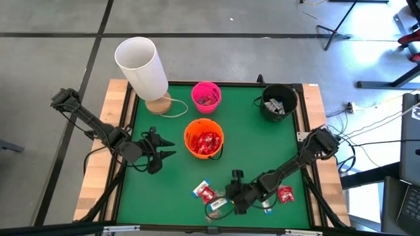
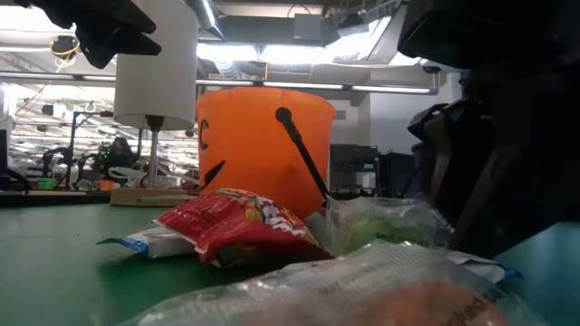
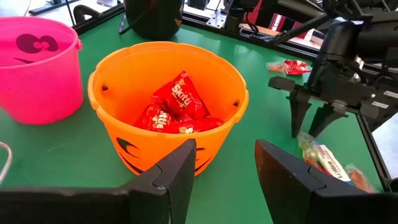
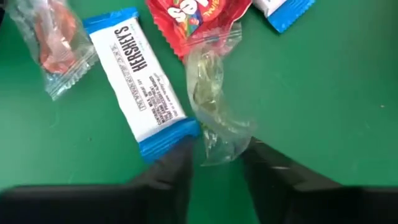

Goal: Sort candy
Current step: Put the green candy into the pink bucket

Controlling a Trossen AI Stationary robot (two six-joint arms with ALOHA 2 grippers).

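Fingers: the right gripper (image 4: 214, 163) has its fingers on both sides of a clear wrapper (image 4: 214, 118), close to it; I cannot tell if they already press it. The left gripper (image 3: 224, 177) has its fingers apart and holds nothing.
High view: the left gripper (image 1: 164, 148) hangs over the green counter (image 1: 275, 141), beside the orange bucket (image 1: 204, 137). The right gripper (image 1: 233, 190) is low at the near edge, among loose candy (image 1: 205, 192). One red candy (image 1: 285, 194) lies apart, on the other side of the right arm. A pink bucket (image 1: 206, 96) and a black bucket (image 1: 279, 101) stand at the far side, next to a white cylinder (image 1: 141, 65).
Low view: a red candy (image 2: 240, 226) lies in front of the orange bucket (image 2: 263, 136), with clear wrappers beside it.
Left wrist view: red Skittles bags (image 3: 177, 109) lie inside the orange bucket (image 3: 112, 81); the pink bucket (image 3: 37, 62) stands near it.
Right wrist view: a white and blue Hershey's bar (image 4: 140, 78) lies just beside the clear wrapper; a red candy (image 4: 193, 15) touches the wrapper's far end.
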